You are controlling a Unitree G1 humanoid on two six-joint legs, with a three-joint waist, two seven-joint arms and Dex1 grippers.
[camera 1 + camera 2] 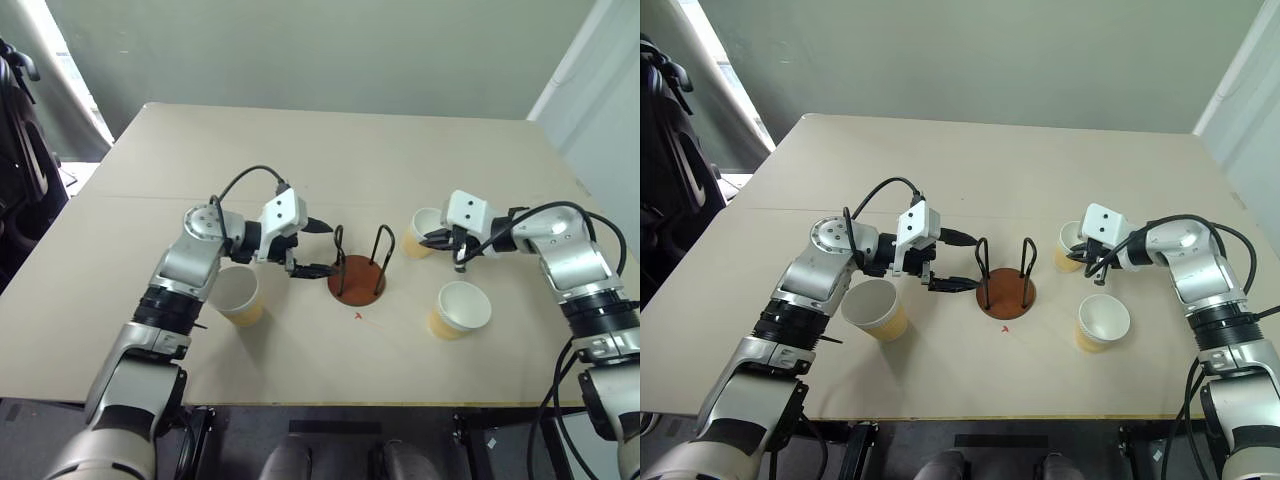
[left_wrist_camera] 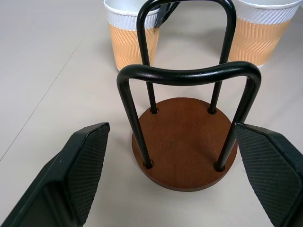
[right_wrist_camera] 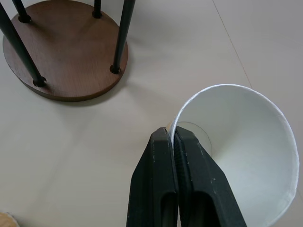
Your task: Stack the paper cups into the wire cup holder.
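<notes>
Right jaws pinched on rim wall of tapered pale paper cup; black-wire, brown-based cup holder ahead, between wide-open left jaws.

No readable text, label or number appears on anything in view.

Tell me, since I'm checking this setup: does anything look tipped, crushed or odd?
Nothing stands out. All three paper cups stand upright, and the wire cup holder sits flat, empty.
</notes>
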